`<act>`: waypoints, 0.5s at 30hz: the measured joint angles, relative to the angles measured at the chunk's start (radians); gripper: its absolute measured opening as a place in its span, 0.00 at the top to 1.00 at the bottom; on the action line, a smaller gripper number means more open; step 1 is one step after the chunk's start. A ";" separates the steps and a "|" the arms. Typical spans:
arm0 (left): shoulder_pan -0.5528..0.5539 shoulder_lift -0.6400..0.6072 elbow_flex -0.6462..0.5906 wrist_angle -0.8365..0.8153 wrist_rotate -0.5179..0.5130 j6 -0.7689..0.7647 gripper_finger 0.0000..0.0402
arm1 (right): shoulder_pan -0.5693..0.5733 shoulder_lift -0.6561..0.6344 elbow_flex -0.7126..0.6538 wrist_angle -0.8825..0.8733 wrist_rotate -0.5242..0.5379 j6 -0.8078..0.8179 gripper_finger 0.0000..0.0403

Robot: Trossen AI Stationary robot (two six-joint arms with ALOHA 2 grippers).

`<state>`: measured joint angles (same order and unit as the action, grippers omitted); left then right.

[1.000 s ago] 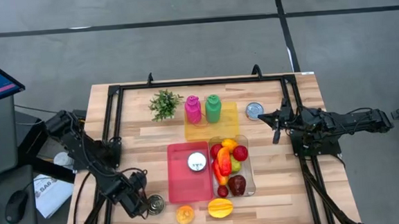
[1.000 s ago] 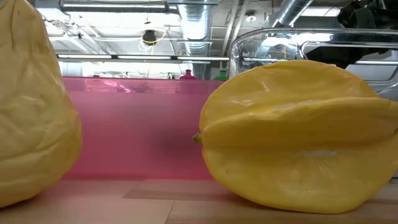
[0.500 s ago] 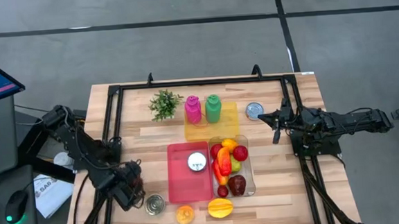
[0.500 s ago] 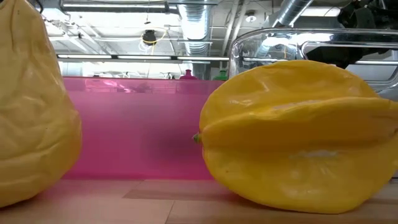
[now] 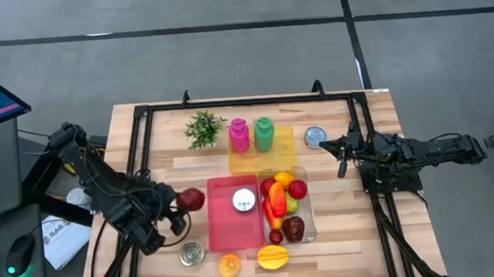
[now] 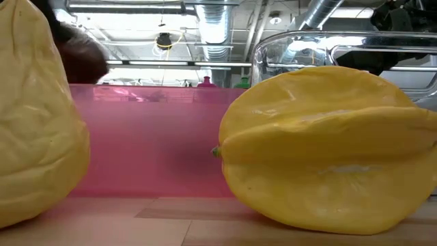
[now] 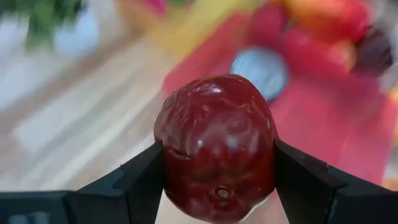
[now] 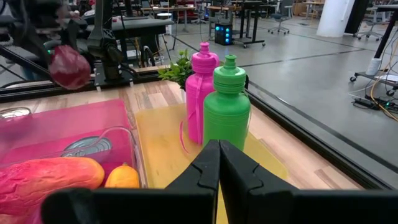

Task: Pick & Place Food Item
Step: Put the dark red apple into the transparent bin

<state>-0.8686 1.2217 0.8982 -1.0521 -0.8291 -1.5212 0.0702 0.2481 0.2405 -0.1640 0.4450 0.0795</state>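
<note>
Left gripper (image 7: 217, 180): pinching wrinkled, glossy dark-red fruit (image 7: 216, 146) at its sides, long axis upright, stem dimple toward camera; at 9 o'clock of pink tray (image 5: 227, 230). Right gripper (image 8: 219, 163): pressed together, waiting at 3 o'clock.

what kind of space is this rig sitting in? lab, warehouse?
Looks like a robotics lab or open workshop hall: exposed ceiling ducts, a polished concrete floor with rows of other workbenches, and a wooden table set out with toy food and bottles.
</note>
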 joint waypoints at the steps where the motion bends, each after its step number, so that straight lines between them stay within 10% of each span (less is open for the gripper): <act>1: 0.006 0.000 0.000 0.031 -0.043 0.038 0.39 | 0.000 0.000 0.000 0.000 0.000 0.000 0.99; 15: 0.248 0.000 0.001 0.814 -0.141 1.038 0.38 | 0.000 0.000 0.000 0.000 0.000 0.000 0.99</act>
<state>-0.6207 1.2217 0.8989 -0.2377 -0.9701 -0.4831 0.0700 0.2481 0.2405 -0.1638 0.4450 0.0795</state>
